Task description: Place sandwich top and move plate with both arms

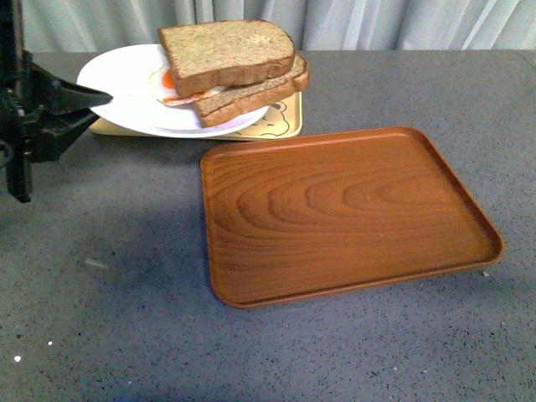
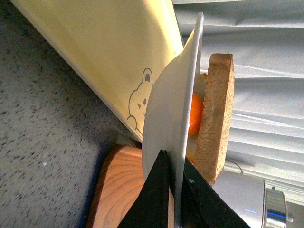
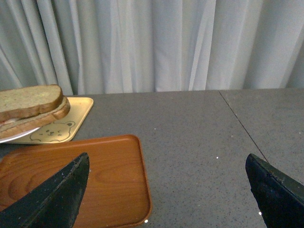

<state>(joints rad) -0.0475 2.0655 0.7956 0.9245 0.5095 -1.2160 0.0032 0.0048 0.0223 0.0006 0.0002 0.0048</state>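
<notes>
L fingers (image 2: 156, 199) pinch plate (image 2: 164, 118) rim — R fingers (image 3: 52, 199) apart.

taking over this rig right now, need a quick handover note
Left pincer: shut on the rim of the plate.
Right pincer: open, holding nothing, over the table by the wood tray, away from the plate.
Things: the sandwich top lies on the egg and lower slice, on the plate over the bear-print tray.
Done: top placed.
Left: right pincer probably grips the plate too, then both move it.
</notes>
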